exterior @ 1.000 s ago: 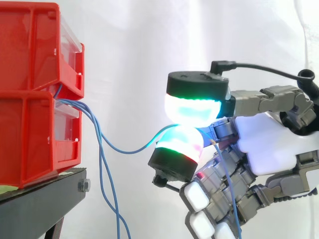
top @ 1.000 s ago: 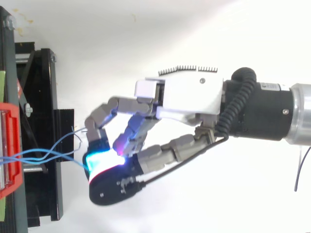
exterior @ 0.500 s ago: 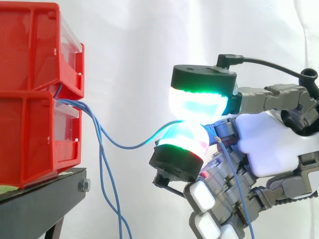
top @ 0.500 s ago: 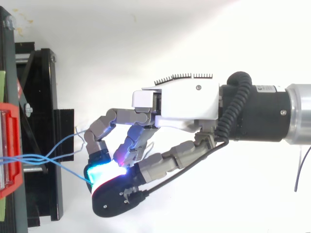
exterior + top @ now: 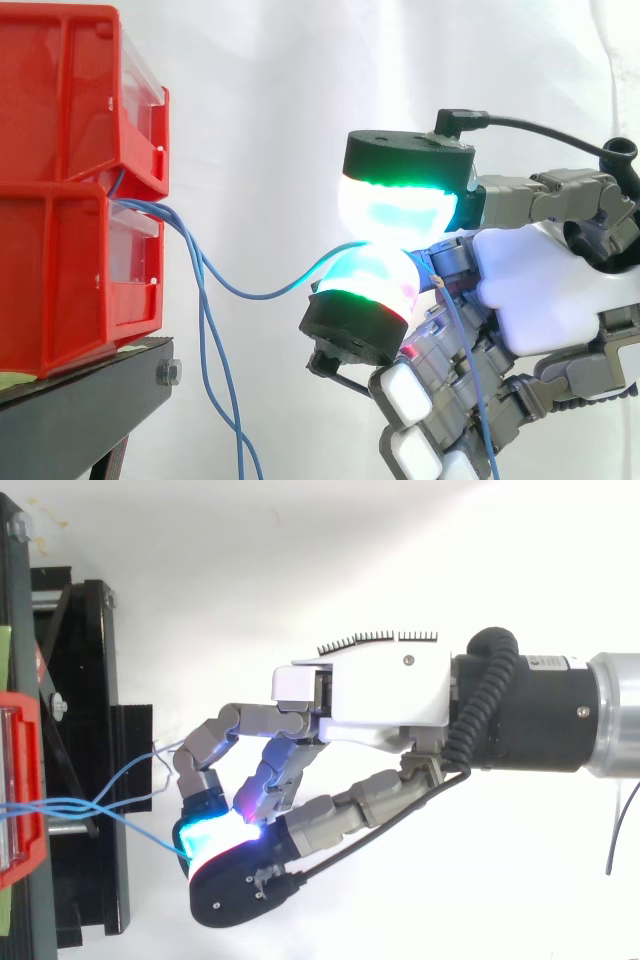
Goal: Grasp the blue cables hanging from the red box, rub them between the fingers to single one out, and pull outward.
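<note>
robot hand (image 5: 370,685): white palm shell | grey fingers (image 5: 262,720) | cyan-green glowing pads (image 5: 395,210) | black wrist

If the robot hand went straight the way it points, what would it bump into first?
Likely the loose blue cables hanging ahead of the hand, then the lower red bin; depth is unclear.

You have the box (image 5: 60,270) on the stand (image 5: 80,400); the cables (image 5: 208,330) hang from the box's front, and right of the box the hand (image 5: 540,290) pinches one cable (image 5: 265,296)
</note>
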Controlling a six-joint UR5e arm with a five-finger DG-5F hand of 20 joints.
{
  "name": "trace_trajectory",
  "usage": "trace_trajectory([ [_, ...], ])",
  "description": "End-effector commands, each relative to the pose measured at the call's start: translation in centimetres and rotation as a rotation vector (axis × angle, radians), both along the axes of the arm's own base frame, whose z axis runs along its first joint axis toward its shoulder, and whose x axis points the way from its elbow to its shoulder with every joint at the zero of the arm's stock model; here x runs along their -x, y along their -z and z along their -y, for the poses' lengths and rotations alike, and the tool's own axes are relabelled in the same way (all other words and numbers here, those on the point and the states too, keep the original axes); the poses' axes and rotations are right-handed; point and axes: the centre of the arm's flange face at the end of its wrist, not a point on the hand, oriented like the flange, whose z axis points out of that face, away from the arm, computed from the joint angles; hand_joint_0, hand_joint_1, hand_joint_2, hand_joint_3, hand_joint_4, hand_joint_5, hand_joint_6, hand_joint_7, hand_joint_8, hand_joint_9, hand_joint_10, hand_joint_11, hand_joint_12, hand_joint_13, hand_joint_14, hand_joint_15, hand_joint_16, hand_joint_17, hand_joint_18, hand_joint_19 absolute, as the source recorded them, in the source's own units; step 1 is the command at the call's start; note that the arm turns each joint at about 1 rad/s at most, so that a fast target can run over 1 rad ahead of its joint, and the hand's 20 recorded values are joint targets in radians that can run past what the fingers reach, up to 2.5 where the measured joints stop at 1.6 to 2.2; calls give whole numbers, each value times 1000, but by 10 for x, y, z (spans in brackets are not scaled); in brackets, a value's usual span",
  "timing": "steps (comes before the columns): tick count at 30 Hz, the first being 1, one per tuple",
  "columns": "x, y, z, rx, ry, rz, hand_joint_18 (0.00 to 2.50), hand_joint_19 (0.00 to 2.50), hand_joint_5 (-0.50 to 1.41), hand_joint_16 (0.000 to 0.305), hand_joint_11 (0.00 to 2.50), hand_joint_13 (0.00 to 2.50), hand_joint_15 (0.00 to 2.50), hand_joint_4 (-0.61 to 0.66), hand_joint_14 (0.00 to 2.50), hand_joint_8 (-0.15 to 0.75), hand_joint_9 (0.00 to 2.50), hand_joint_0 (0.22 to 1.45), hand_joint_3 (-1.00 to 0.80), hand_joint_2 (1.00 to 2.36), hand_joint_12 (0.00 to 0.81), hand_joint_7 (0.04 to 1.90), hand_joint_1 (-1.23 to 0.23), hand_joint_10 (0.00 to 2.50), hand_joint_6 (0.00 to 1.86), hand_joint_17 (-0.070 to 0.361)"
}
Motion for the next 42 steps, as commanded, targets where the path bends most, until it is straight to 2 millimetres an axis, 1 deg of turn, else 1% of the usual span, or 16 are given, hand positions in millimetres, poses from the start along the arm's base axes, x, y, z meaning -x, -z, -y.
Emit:
trace_trajectory([
  [1, 0, 0, 0, 0, 0, 0, 771, 548, -139, 51, 525, 868, 537, -138, 19, 303, 1010, 676, 107, 1013, 408, 1449, -799, 16, 939, 114],
  [11, 0, 0, 0, 0, 0, 0, 793, 558, -138, 50, 555, 920, 570, -128, 19, 301, 1070, 671, 98, 1012, 400, 1442, -792, 14, 937, 113],
  [42, 0, 0, 0, 0, 0, 0, 812, 559, -136, 50, 554, 930, 581, -128, 19, 300, 1069, 666, 102, 1011, 400, 1426, -789, 15, 937, 113],
])
